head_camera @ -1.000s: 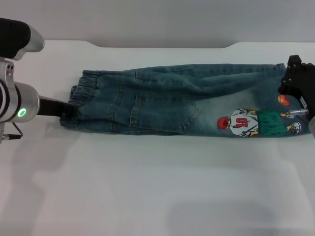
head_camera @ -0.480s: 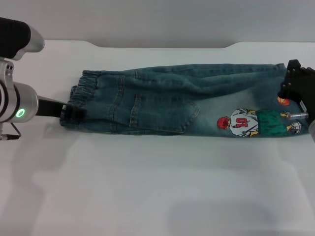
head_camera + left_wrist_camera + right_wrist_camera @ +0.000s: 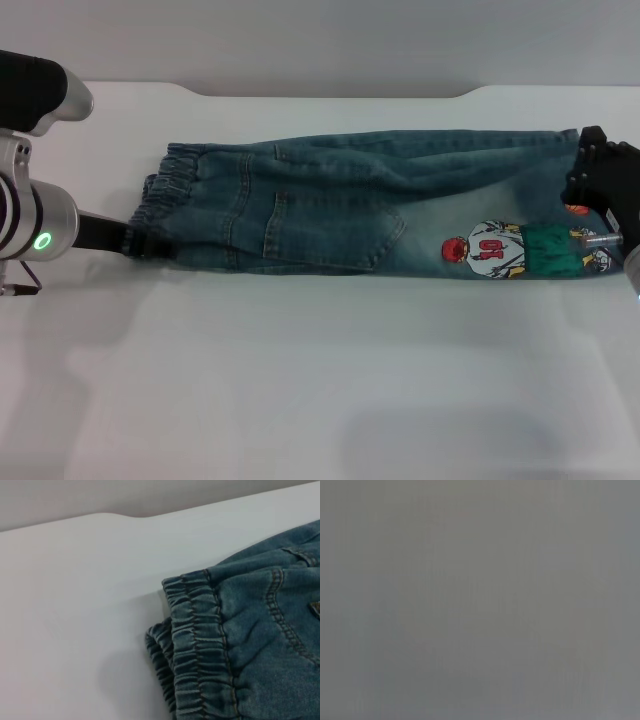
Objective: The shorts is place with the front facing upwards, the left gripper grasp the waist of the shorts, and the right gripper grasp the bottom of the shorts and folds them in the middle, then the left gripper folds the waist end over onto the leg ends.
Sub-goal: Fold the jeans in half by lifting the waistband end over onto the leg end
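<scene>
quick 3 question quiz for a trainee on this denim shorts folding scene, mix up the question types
1. True or false: the blue denim child's shorts already lie folded lengthwise on the white table.
2. Which end of the shorts does the black forked left gripper meet? A) the ruffled elastic waist B) the flat stitched leg ends C) the middle pocket
3. Fill in: the cartoon-figure print carries the number ___.

Key
1. True: one leg lies over the other, forming a single long strip.
2. A: it sits at the near corner of the waist, while the black slim-fingered right gripper is at the leg ends.
3. 10
</scene>
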### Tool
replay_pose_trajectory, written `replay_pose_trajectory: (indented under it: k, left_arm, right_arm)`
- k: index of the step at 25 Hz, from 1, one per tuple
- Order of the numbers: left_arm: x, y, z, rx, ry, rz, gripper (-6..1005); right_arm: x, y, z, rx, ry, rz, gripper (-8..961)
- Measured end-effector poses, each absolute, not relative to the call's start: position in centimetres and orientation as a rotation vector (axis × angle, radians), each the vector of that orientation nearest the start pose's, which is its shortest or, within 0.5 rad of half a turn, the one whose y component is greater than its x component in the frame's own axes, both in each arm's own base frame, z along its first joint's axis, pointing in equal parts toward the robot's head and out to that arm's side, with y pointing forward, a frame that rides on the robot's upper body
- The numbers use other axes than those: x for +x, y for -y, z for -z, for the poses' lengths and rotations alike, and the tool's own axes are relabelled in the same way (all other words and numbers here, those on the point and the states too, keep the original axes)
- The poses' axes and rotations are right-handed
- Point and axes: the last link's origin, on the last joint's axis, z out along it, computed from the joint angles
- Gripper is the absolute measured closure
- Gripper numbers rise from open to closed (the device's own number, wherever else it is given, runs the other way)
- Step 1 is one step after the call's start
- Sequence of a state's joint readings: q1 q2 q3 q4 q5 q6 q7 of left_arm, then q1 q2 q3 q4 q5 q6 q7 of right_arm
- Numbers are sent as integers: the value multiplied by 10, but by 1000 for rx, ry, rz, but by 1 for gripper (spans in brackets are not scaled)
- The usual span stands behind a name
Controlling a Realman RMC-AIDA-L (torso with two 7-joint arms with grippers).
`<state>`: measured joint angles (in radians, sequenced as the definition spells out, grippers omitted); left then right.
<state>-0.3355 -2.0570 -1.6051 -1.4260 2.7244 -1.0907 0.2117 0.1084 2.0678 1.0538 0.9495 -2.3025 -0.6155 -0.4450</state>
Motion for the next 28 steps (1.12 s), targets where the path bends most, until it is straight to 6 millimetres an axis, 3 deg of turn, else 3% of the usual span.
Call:
replay_pose_trajectory:
  k: [4,28]
  left_arm:
    - [-240,-358,-9,-2091,1124,-208,140]
    - [-245,-365,1,-2119,1102,-230,142]
  right_arm:
    - [275,-322,34,-1629,-596,-513,953]
    - [267,-313,38,-1666,-571,-517,953]
